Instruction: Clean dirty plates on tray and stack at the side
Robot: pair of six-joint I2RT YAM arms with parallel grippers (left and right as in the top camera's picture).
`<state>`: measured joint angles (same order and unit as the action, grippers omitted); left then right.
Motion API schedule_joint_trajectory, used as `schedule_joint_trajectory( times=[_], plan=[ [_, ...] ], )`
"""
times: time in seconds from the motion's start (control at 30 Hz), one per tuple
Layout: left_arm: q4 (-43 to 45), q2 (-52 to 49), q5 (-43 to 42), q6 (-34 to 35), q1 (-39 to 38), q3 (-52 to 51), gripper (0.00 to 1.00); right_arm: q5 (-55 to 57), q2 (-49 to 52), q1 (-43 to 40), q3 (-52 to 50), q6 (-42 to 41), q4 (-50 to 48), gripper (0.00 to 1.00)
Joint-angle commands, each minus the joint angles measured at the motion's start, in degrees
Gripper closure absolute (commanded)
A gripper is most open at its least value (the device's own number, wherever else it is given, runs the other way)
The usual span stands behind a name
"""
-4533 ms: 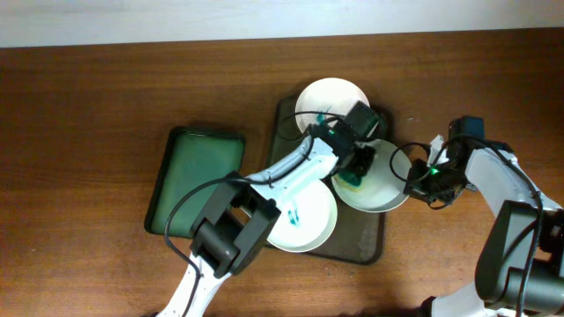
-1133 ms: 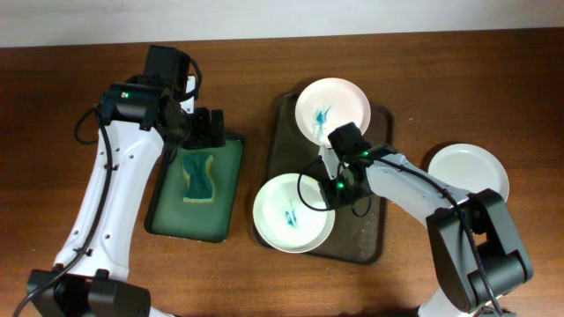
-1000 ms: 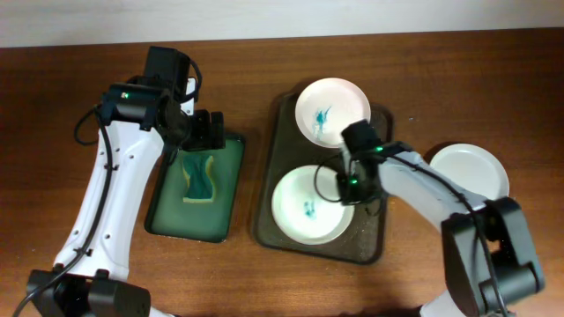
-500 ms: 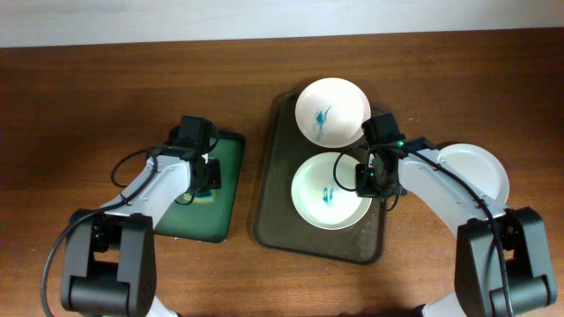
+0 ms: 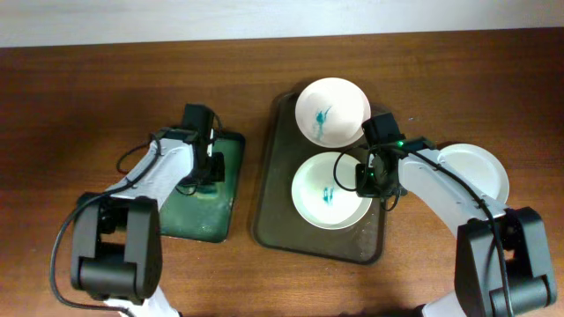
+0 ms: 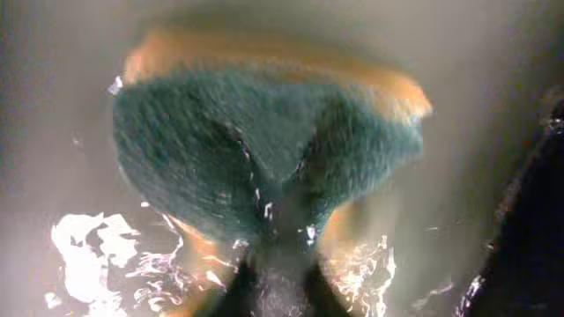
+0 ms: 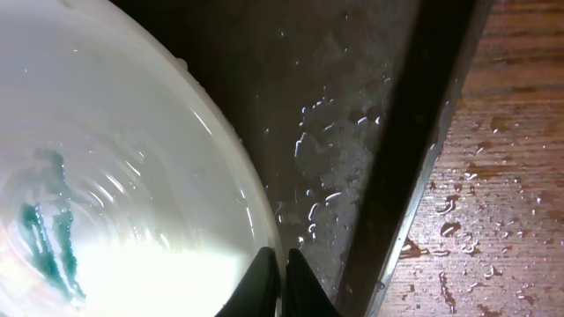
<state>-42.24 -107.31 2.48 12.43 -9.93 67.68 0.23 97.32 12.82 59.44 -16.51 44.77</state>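
Two dirty white plates with teal smears lie on the dark tray: one at the back, one in the middle. A clean white plate lies on the table to the right of the tray. My right gripper is shut on the right rim of the middle plate, seen close in the right wrist view. My left gripper is down in the green tray, shut on the green and yellow sponge.
The brown wooden table is wet beside the dark tray's right edge. Water drops lie on the dark tray floor. The green tray sits left of the dark tray.
My right gripper dragged the front plate rightward to the tray's middle. My left gripper came down into the green tray onto the sponge and shifted slightly back.
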Motion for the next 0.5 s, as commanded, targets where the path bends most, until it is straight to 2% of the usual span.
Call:
schedule_joint_trajectory(
  times=[0.0, 0.03, 0.07, 0.1, 0.13, 0.23, 0.4, 0.43, 0.47],
  plan=[
    [-1.44, -1.77, -0.17, -0.37, -0.02, 0.13, 1.0, 1.55, -0.63, -0.09, 0.57, -0.5, 0.04, 0.94],
    [-4.0, -1.44, -0.17, -0.39, -0.02, 2.08, 1.0, 1.55, -0.63, -0.09, 0.57, -0.5, 0.04, 0.85],
    [-6.8, -0.81, -0.2, -0.42, -0.04, 4.48, 1.0, 1.55, -0.63, -0.09, 0.57, -0.52, 0.07, 0.81],
    [-9.64, 0.24, -0.22, -0.57, -0.09, 7.15, 1.0, 1.53, -0.63, -0.09, 0.57, -0.5, 0.07, 0.85],
    [-13.07, 2.1, -0.22, -0.59, -0.13, 11.04, 1.0, 1.53, -0.63, -0.09, 0.57, -0.5, 0.07, 0.96],
    [-16.81, 6.19, -1.22, -1.95, -1.51, 17.53, 1.0, 0.57, -0.61, -0.09, 0.57, -0.44, 0.04, 0.96],
    [-16.81, 6.93, -1.07, -2.05, -2.67, 17.73, 1.0, -1.09, -0.57, -0.09, 0.57, -0.28, 0.02, 0.95],
    [-16.81, 6.93, -1.05, -2.05, -2.71, 17.73, 1.0, -1.09, -0.57, -0.09, 0.57, -0.28, 0.04, 0.89],
    [-16.83, 6.93, -1.05, -2.05, -2.75, 17.73, 1.0, -1.09, -0.57, -0.09, 0.57, -0.28, 0.04, 0.89]
  ],
)
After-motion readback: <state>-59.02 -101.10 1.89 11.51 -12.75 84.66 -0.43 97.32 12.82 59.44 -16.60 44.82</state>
